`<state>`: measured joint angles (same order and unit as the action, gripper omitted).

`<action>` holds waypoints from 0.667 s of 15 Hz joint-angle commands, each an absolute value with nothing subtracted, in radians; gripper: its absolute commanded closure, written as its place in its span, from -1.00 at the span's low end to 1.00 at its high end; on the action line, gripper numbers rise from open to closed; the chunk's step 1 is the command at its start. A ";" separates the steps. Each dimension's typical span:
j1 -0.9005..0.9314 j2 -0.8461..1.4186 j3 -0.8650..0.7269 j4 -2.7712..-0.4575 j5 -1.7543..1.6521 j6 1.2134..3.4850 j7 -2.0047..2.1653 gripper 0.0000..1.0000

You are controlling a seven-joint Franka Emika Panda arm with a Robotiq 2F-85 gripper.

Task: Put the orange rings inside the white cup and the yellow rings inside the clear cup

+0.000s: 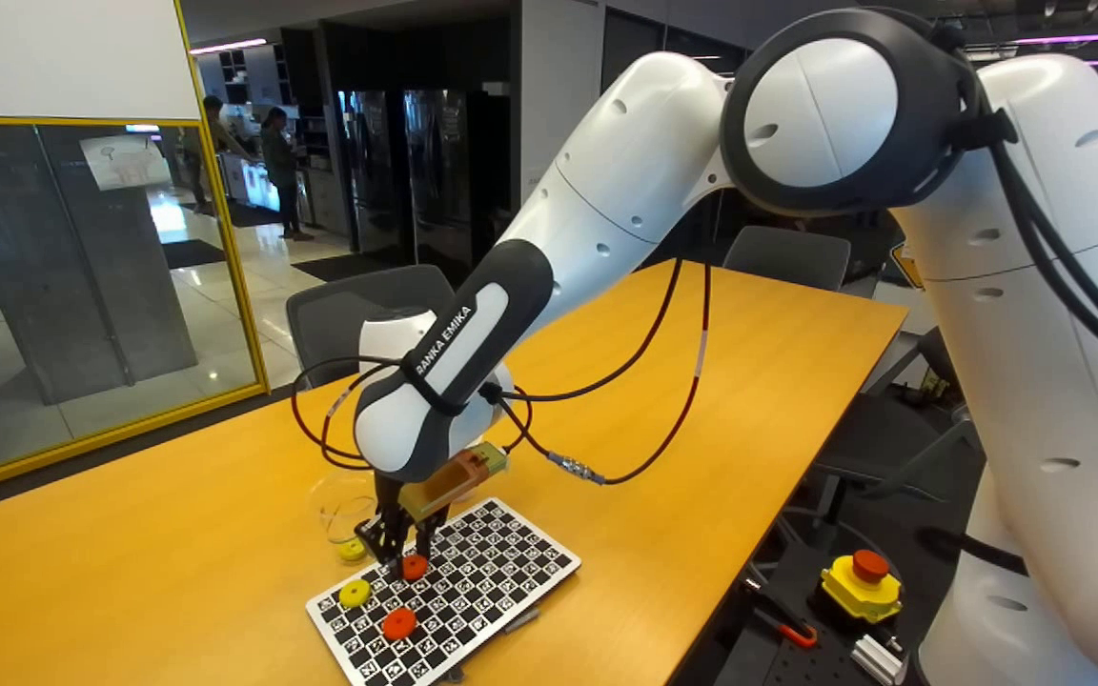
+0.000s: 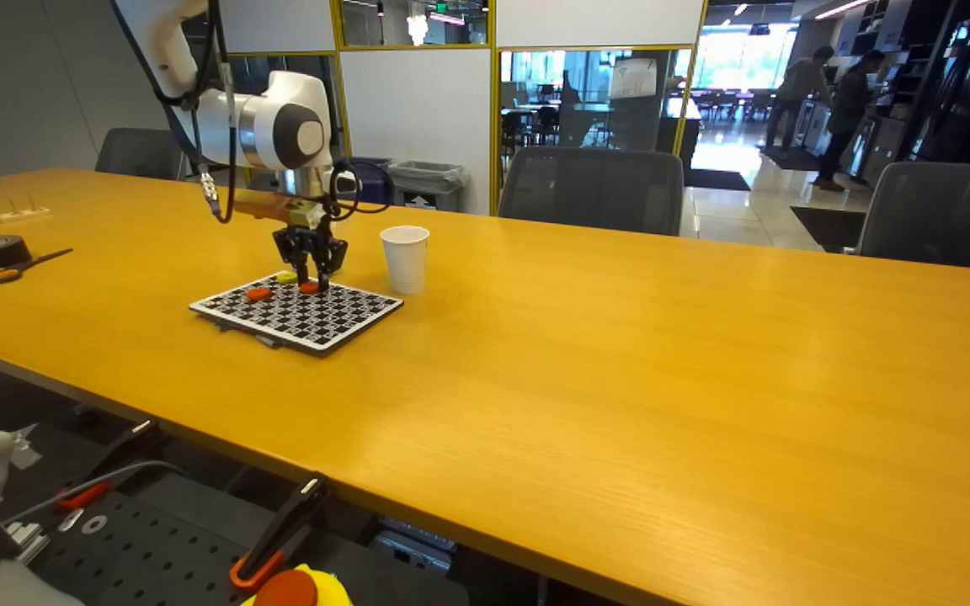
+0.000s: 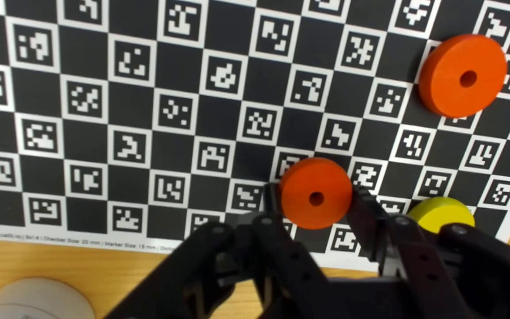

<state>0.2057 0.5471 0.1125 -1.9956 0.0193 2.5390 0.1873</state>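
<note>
Table is bearing a board and white cup
Gripper is pinching an orange ring; another orange ring and a yellow ring are lying nearby.

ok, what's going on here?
The robot's gripper grips an orange ring at the checkered board. Another orange ring and a yellow ring lie on the board. The white cup stands beside it. A second yellow ring shows at the base of the clear cup; whether it's inside, I can't tell.
</note>
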 commanded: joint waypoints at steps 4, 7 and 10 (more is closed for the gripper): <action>0.211 0.502 0.101 -2.014 0.028 2.535 0.208 0.53; 0.209 0.430 0.084 -2.039 0.017 2.519 0.219 0.53; 0.210 0.350 0.052 -2.044 -0.010 2.488 0.240 0.53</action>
